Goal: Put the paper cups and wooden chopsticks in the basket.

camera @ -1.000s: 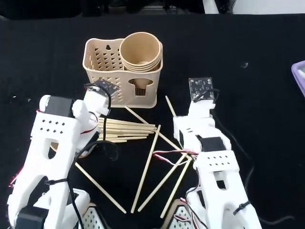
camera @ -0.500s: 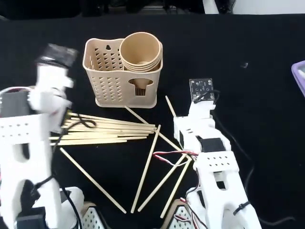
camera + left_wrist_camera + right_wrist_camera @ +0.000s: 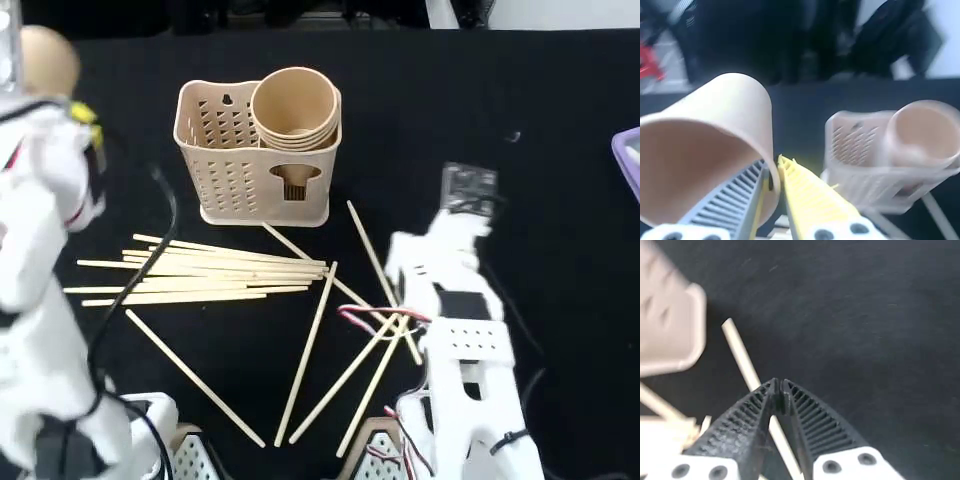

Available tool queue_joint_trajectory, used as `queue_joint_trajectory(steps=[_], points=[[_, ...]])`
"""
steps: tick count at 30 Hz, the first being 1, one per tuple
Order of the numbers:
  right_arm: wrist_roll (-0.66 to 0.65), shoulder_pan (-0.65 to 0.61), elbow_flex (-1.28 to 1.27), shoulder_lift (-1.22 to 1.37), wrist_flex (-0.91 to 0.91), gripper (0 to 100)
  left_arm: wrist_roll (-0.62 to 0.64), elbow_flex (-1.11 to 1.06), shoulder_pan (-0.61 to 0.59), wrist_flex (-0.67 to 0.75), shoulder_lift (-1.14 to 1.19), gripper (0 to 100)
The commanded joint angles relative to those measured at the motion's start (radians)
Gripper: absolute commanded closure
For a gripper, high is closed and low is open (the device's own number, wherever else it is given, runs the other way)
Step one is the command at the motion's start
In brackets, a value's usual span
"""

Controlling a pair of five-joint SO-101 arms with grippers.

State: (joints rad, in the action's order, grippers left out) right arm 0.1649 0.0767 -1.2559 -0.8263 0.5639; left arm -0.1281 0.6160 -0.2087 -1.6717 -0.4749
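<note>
**Cup in the left tool, chopsticks flat on the worktop**

In the left tool point(image 3: 772, 172), a paper cup point(image 3: 705, 135). Cup wall pinched between the grey finger inside the mouth and the yellow finger outside. Cup tilted, mouth toward the wrist camera, held high off the black worktop point(image 3: 560, 100). From above, at the far left edge, well apart from the basket point(image 3: 225, 170).

Basket upright near the middle of the worktop. Inside its right-hand end, as seen from above, a stack of cups point(image 3: 295, 100), mouths up, rims above the basket wall.

Right tool point(image 3: 779, 392) narrowed to nothing, toothed tips pressed together. Poised over one chopstick point(image 3: 742, 357) that lies slanted on the worktop just beside a corner of the basket. The tips do not grip that stick; cannot tell whether they touch it.

In front of the basket and toward the left, a bundle of chopsticks point(image 3: 200, 272), lying flat and roughly parallel, ends fanned slightly. Nearer the arm bases, loose chopsticks point(image 3: 305, 355) crossing one another at angles, one long one slanting away below the bundle.
</note>
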Motion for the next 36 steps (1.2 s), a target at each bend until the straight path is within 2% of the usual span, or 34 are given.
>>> queue_joint_trajectory(steps=[1, 5, 13, 17, 29, 36], points=[[0.018, 0.04, 0.001, -0.027, -0.031, 98.7, 0.153, 0.101, 0.128, 0.123, 0.14, 97], [0.005, 0.04, -0.018, -0.027, -0.057, 98.7, 0.212, 0.11, 0.243, 0.187, 0.27, 97], [-0.009, 0.025, -0.028, -0.027, -0.086, 98.6, 0.212, 0.294, 0.456, 0.196, 0.431, 97], [-0.028, -0.011, -0.028, -0.027, -0.083, 98.6, 0.21, 0.314, 0.538, 0.192, 0.535, 97], [-0.028, -0.015, -0.024, -0.027, -0.083, 98.6, 0.206, 0.326, 0.553, 0.127, 0.605, 97], [-0.028, -0.015, -0.025, -0.027, -0.083, 98.6, 0.206, 0.515, 0.553, 0.075, 0.605, 97]])
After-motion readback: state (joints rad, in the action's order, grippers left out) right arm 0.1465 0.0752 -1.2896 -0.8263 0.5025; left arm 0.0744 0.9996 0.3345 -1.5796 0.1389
